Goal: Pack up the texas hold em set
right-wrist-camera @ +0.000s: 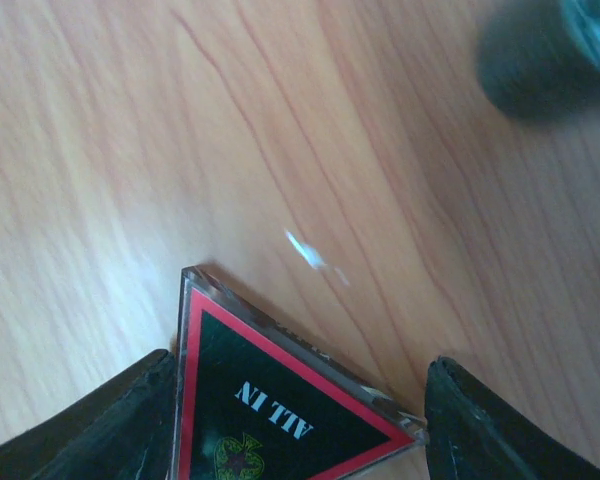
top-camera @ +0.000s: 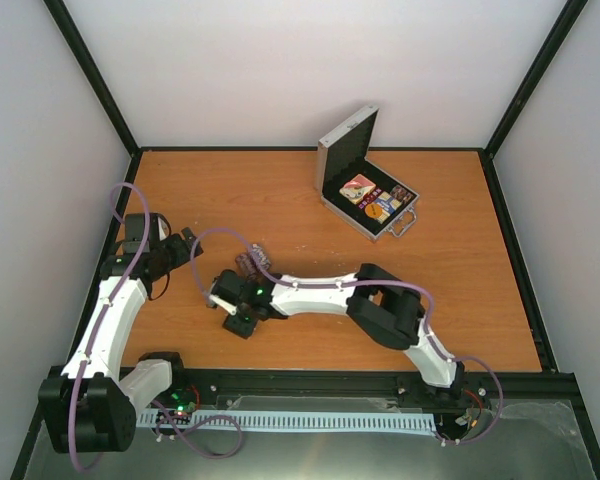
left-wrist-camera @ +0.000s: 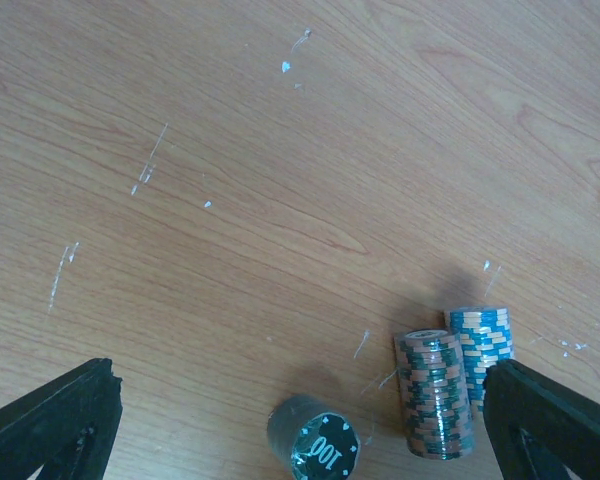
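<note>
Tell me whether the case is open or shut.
Open. In the top view the case has its lid standing upright off the base, and the cards inside are exposed.

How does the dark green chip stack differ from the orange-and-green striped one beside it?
The dark green chip stack has plain sides and shows a round face marked 100; the orange-and-green striped chip stack is banded, with no number visible. The dark one also looks shorter. Both sit on the wooden table.

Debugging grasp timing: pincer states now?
Left pincer: open, empty.
Right pincer: straddling the ALL IN triangle; gripping it.
</note>
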Controlling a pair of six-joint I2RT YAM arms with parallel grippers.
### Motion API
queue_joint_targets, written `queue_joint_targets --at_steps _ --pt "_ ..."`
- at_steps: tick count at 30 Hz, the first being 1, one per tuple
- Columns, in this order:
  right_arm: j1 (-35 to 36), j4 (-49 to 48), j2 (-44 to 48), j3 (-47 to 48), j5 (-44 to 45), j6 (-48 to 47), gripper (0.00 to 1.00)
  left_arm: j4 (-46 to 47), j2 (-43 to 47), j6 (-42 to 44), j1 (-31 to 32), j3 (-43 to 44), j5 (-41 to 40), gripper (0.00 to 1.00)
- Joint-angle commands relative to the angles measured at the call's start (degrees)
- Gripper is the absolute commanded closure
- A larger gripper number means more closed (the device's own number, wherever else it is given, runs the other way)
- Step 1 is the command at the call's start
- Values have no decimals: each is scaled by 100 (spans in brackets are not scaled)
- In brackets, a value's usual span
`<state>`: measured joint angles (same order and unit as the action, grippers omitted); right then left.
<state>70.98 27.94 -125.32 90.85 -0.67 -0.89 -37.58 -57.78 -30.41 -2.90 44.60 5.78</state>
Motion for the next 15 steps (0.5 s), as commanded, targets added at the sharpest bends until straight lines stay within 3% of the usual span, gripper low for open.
queue_joint_targets --at_steps 1,9,15 --pt "-361 233 713 -964 290 375 43 9 86 96 -44 37 77 0" --pt "-1409 106 2443 -2892 525 994 45 143 10 107 -52 -17 145 0" --pt "-2928 412 3196 -3003 660 956 46 59 93 155 -44 -46 74 0"
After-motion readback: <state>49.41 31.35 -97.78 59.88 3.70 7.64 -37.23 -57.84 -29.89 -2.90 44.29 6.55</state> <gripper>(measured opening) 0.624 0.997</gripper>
